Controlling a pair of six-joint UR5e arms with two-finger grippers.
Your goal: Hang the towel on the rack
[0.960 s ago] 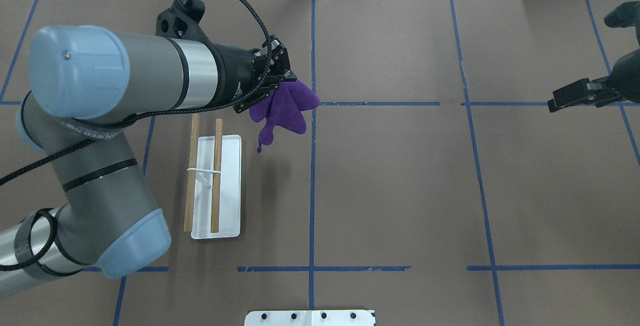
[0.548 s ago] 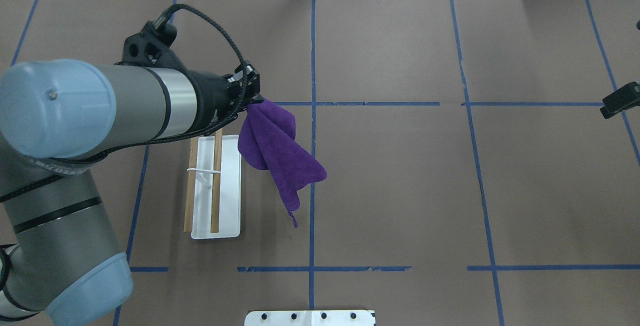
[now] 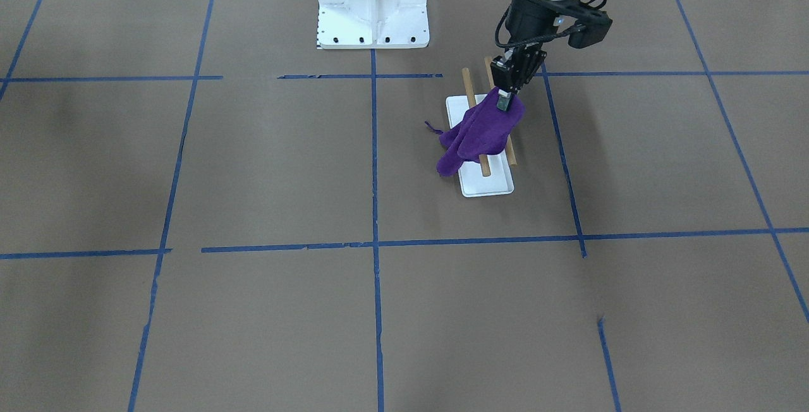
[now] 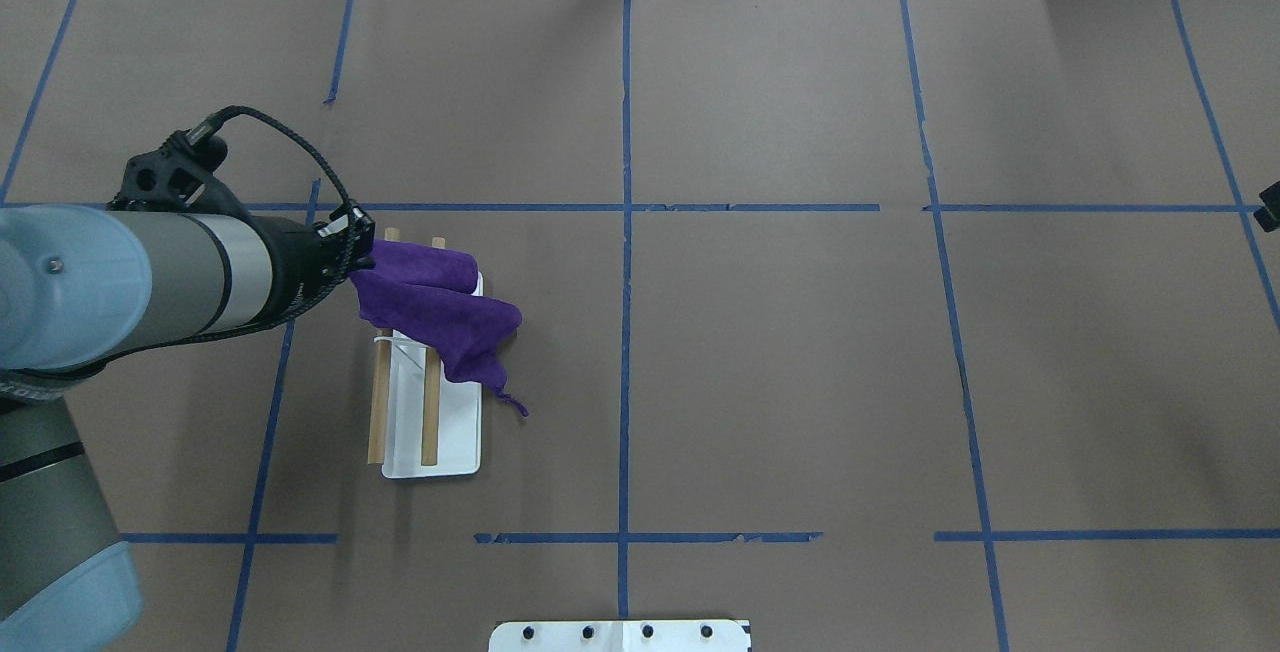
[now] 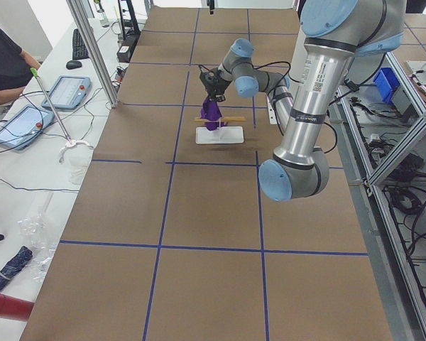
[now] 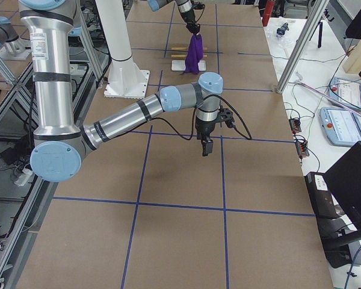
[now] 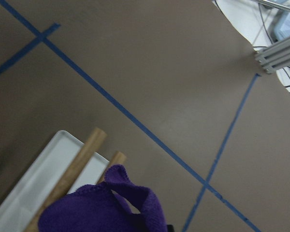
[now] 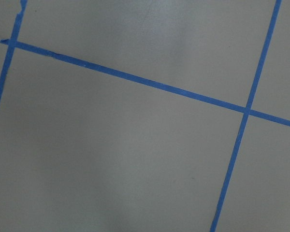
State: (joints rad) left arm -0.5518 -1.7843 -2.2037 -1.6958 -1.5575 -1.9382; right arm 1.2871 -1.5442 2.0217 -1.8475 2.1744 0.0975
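Overhead exterior view, set against a second ago: the purple towel (image 4: 440,307) no longer dangles free past the far end of the rack (image 4: 455,447). Half a second back it swung out toward the centre line of the table (image 4: 800,382), and now it lies draped across both wooden dowels (image 4: 430,427) near their far ends. One edge is held up on the rack's outer side, toward the robot's left. The loose bulk and a small tag hang on the inner side, over the white base and a little past it. I judge the drape nearly made; what remains is to let go and pull clear without dragging the cloth back off. The left jaws are pressed together on the towel's edge. The front-facing view shows them pointing steeply down just beside the outer dowel, with cloth pinched between the tips. The left arm (image 4: 170,272) has swept leftward and back toward the robot, and its forearm now lies almost level across the view's left, wrist aimed at the rack. The right arm (image 6: 132,114) has pulled back too. Only a dark sliver of it shows at the overhead view's right edge, and in the right side view it hangs over the table, well apart from the rack. Whether the right jaws are spread or closed I cannot tell.
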